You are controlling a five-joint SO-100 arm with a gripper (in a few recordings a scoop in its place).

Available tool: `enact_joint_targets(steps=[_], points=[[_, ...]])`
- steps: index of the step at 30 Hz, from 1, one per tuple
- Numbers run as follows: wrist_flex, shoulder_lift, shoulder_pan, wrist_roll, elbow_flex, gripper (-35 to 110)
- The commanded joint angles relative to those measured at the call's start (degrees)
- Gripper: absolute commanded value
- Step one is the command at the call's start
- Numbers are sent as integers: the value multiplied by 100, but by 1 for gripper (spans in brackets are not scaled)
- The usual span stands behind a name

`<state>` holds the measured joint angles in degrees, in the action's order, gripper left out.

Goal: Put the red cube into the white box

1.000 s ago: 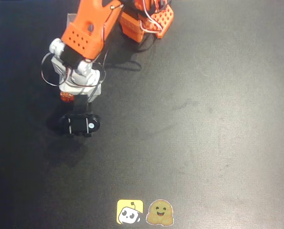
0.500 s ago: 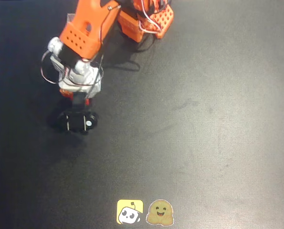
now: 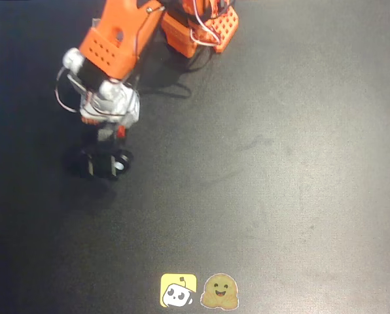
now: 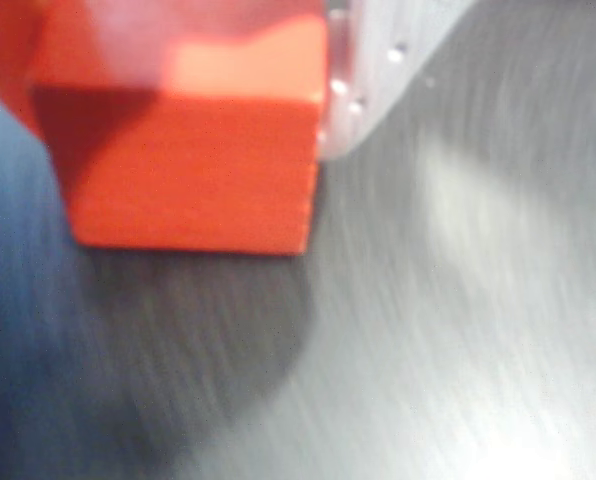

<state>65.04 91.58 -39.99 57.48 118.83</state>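
In the wrist view the red cube (image 4: 193, 165) looms large at the upper left, with a pale finger (image 4: 378, 70) pressed against its right side. The cube's dark shadow falls on the table below it, so it hangs a little above the surface. Seen from overhead, my gripper (image 3: 110, 134) points down at the left of the mat, shut on the cube, of which a red sliver (image 3: 121, 131) shows under the white wrist. A pale corner (image 3: 95, 25) peeks out beside the upper arm; I cannot tell whether it is the white box.
The orange arm base (image 3: 205, 29) stands at the top middle of the black mat (image 3: 280, 163). Two stickers, a yellow one (image 3: 178, 290) and a brown one (image 3: 220, 292), lie at the mat's bottom edge.
The arm has drawn back toward the top of the overhead view, carrying the cube with it. The wrist has stayed at about the same height.
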Motion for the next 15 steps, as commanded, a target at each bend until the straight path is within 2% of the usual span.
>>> enact_joint_targets(steps=[1,7,15], points=[[853,501,-343,686,-554,0],[2689,1310,-1239,1881,-1547,0],[3823,2039,-2865,2417,-1591,0]])
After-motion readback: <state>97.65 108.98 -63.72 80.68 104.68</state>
